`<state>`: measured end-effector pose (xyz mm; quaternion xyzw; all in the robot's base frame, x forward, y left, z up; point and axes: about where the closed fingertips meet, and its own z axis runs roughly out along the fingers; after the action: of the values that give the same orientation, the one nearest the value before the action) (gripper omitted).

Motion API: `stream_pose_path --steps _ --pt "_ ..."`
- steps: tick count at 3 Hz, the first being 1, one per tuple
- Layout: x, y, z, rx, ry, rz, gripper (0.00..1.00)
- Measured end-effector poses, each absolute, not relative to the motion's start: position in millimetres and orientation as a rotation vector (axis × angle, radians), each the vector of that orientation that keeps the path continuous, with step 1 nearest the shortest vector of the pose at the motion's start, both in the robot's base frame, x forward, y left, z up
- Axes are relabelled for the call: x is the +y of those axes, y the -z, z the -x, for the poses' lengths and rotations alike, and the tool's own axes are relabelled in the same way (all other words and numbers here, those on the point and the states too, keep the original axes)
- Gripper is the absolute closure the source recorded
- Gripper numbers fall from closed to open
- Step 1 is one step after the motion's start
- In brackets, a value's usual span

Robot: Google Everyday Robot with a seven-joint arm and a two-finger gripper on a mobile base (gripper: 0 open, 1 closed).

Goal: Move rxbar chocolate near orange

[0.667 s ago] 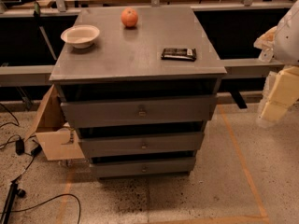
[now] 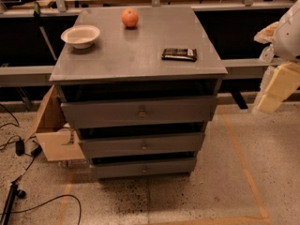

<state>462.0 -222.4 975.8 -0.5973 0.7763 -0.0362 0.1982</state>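
Observation:
The rxbar chocolate (image 2: 179,54), a flat black bar with pale lettering, lies on the right side of the grey cabinet top (image 2: 140,55), near its right edge. The orange (image 2: 130,18) sits at the back middle of the top, well apart from the bar. My gripper (image 2: 275,90), pale cream, hangs at the right edge of the view, off the cabinet's right side and higher than its top. It is away from the bar and holds nothing that I can see.
A shallow white bowl (image 2: 80,35) stands at the back left of the top. The cabinet has three drawers (image 2: 140,111). A cardboard box (image 2: 54,130) and cables (image 2: 18,149) lie on the floor at the left. Dark rails run behind.

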Motion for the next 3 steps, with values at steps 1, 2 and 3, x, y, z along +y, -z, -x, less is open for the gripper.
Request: stream_pose_path --steps 1,2,3 --pt "-238.1 -973.4 -514.9 2.038 0.039 1.574 0.0" --pt "-249.5 -970.6 -568.6 1.873 -0.09 1.476 0.0" --pt "-244.4 -962.1 -613.5 1.769 -0.218 1.372 0.0"
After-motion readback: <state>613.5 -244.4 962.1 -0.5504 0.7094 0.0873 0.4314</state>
